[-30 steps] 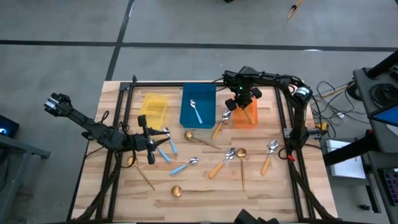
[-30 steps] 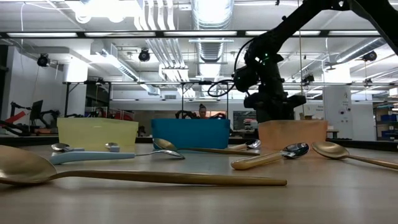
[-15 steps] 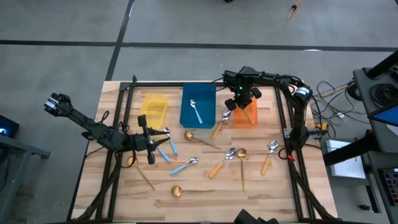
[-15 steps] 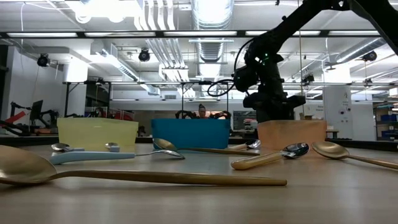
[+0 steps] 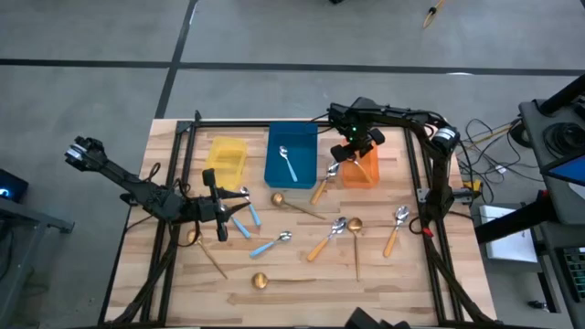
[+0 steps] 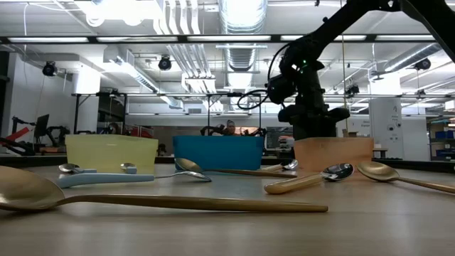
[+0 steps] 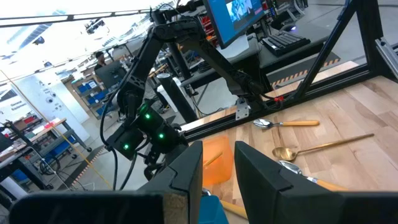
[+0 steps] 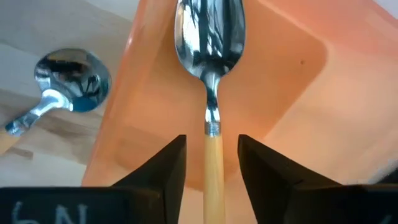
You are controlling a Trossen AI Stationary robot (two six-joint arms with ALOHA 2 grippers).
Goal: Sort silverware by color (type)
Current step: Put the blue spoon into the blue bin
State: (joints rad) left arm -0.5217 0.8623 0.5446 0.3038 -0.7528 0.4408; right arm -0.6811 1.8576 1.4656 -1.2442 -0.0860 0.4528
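Gleaming silver-bowled, orange-handled spoon [image 8: 210, 81].

Orange bin [image 5: 360, 170]: its mouth is occupied by the right gripper [image 8: 211, 158], whose fingers stand apart on either side of an orange-handled spoon [image 8: 210, 93] lying inside.
Blue bin [image 5: 291, 153]: unobstructed from above; one blue-handled spoon [image 5: 288, 163] is seen inside.
Yellow bin [image 5: 227, 157]: open from above.
Counter middle [image 5: 302, 265]: crossed by scattered spoons; bare strips are left between them.
Counter left side: blocked by the left gripper [image 5: 219, 228] and its arm.
Near right corner: bare wood is seen there.
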